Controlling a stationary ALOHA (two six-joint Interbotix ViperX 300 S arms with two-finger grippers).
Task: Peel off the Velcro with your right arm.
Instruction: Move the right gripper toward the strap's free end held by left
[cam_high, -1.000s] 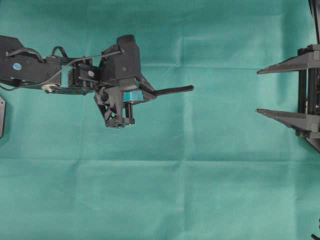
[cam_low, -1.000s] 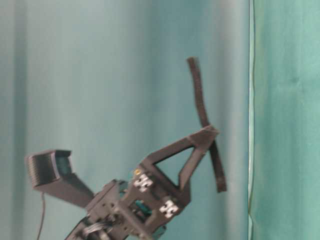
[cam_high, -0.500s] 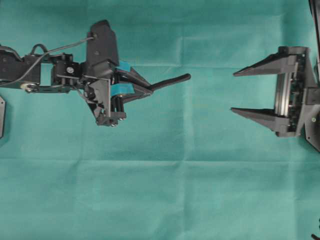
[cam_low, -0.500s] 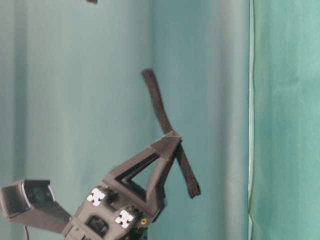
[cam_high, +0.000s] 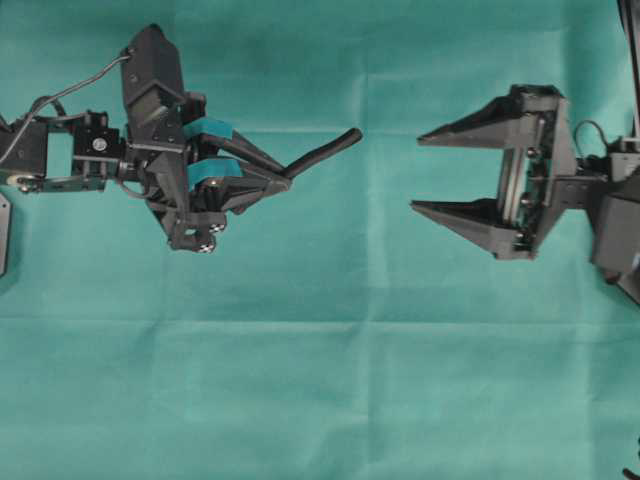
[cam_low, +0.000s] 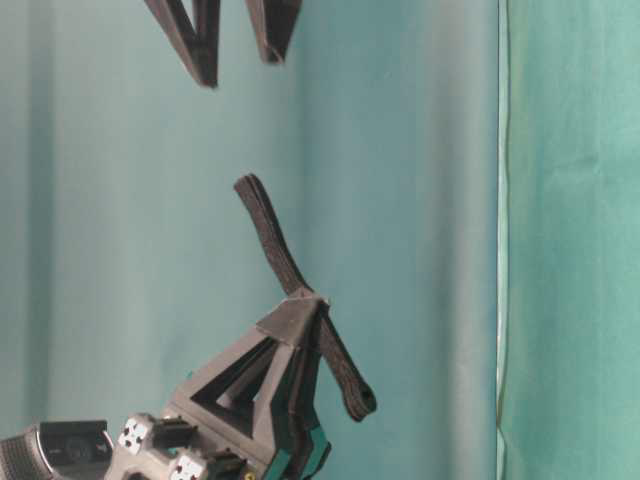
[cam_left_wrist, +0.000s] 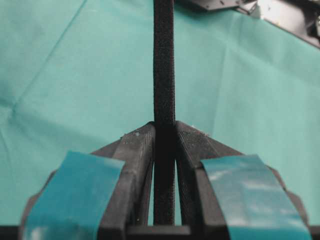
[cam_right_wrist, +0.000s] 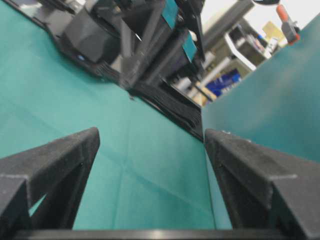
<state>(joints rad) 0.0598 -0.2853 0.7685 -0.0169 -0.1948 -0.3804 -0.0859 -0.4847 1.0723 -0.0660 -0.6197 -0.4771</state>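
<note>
The Velcro (cam_high: 325, 152) is a thin black strip held off the green cloth, its free end pointing right toward the right arm. My left gripper (cam_high: 287, 177), with teal-padded fingers, is shut on it partway along. In the table-level view the Velcro (cam_low: 275, 240) sticks out past both sides of the left gripper (cam_low: 305, 305). The left wrist view shows the Velcro (cam_left_wrist: 164, 60) pinched edge-on in the left gripper (cam_left_wrist: 164, 125). My right gripper (cam_high: 417, 173) stands open, level with the strip's free end and a short gap to its right. Nothing lies between the right gripper's (cam_right_wrist: 151, 132) fingers.
Green cloth (cam_high: 320, 380) covers the table and a green backdrop (cam_low: 570, 240) stands behind. A dark object (cam_high: 3, 232) sits at the left edge. In the table-level view the right gripper (cam_low: 238, 65) shows at the top.
The right gripper has come leftward toward the Velcro, staying open. The left arm has drawn back to the left and turned, so the strip's free end now angles differently.
</note>
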